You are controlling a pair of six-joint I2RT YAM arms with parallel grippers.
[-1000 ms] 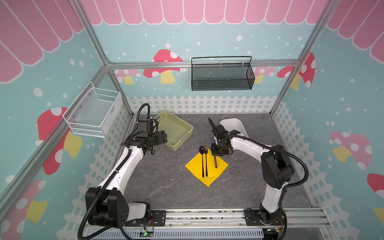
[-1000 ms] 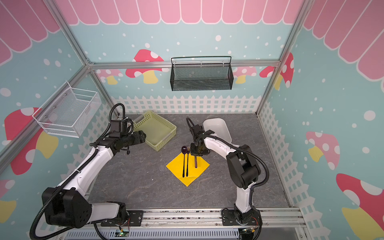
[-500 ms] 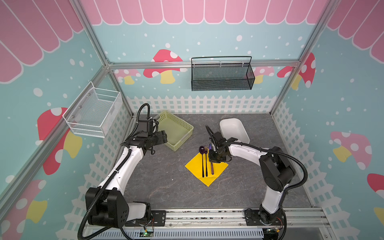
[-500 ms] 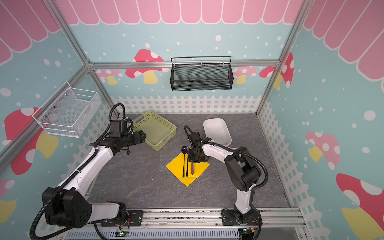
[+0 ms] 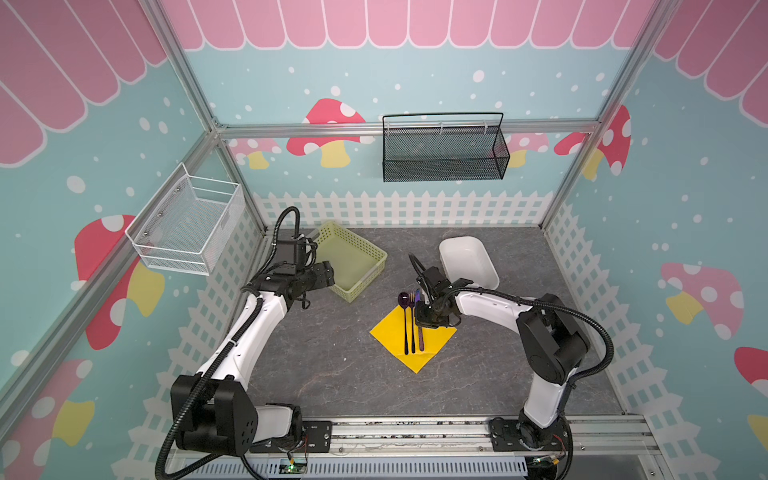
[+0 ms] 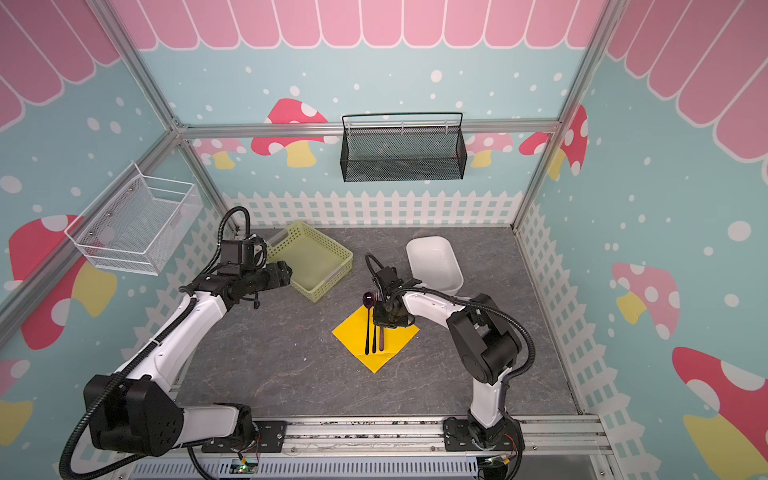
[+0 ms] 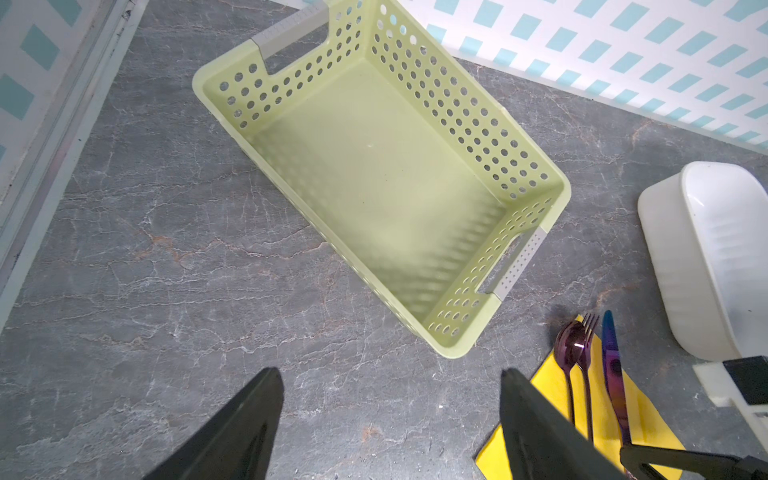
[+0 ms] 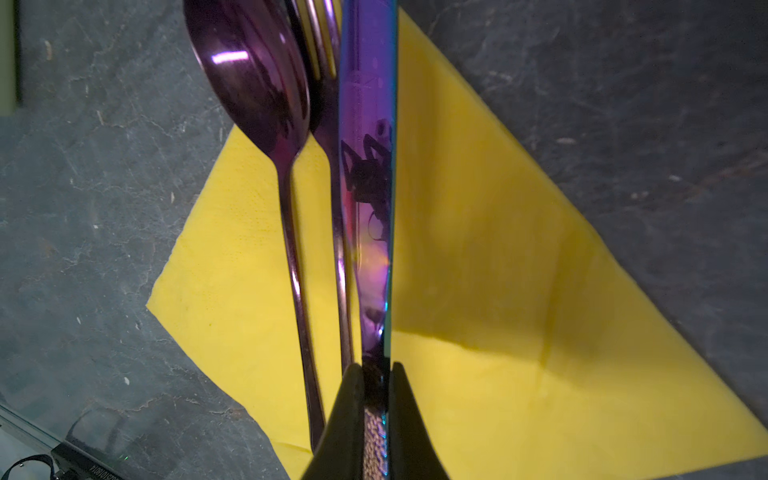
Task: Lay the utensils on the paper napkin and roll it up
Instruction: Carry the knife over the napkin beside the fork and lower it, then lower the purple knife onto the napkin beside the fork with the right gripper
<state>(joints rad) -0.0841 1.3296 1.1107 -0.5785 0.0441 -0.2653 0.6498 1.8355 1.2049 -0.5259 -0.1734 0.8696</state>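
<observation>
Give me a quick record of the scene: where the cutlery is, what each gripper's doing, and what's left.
napkin: flat on table, unrolled
spoon: on napkin, bowl past its edge
fork: on napkin beside spoon
knife: beside fork, low over napkin, held
right gripper: shut on knife handle
left gripper: open, empty, by basket
basket: empty
remaining: release knife, roll napkin

This is a robot lab's staged test cell, not a lived-in room. Silver aluminium frame bars hold flat printed wall panels of teal with red mushrooms, pink scallops and a white picket fence. A white-and-black left robot arm and a matching right robot arm are bolted to a metal rail fronting the grey stone-look tabletop. A black mesh basket and a white wire basket hang on the walls.
</observation>
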